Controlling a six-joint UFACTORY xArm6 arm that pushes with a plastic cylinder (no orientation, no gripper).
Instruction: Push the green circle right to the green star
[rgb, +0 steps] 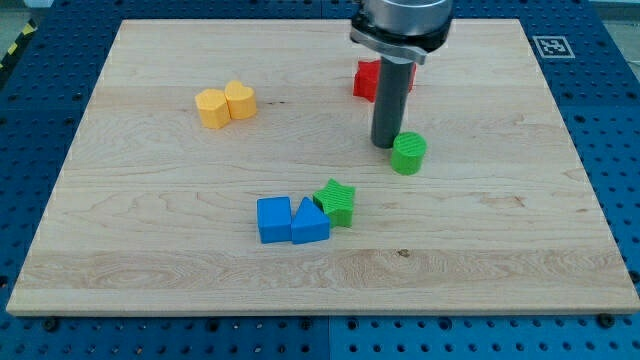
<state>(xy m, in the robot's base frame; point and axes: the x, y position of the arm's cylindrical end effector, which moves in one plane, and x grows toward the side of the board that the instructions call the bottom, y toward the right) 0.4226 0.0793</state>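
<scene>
Green circle (408, 153) sits right of board centre, flat on the wood, well apart from every other block. My tip (386, 145) stands just beside it on its left and slightly far side, touching or nearly so; contact cannot be settled from this angle. No gripper here: a bare rod, nothing to open or close, nothing held.

Green star (336, 202) lies nearer and to the left of the circle, its left edge against the blue triangle (309, 224), which in turn butts the blue square (274, 220). The three make a tight row, so the star is likely backed up and should not slide far if nudged from the right.

Judgement: the tip is on the wrong flank for a push toward the star. From the far-left side it would drive the circle nearer and rightward. It probably needs to round to the circle's far-right side first.

Further out: two red blocks (367, 79) behind the rod, partly hidden, shapes unclear. Two yellow blocks (225, 104) touching, far left. Board (120, 260) otherwise open between circle and star.
</scene>
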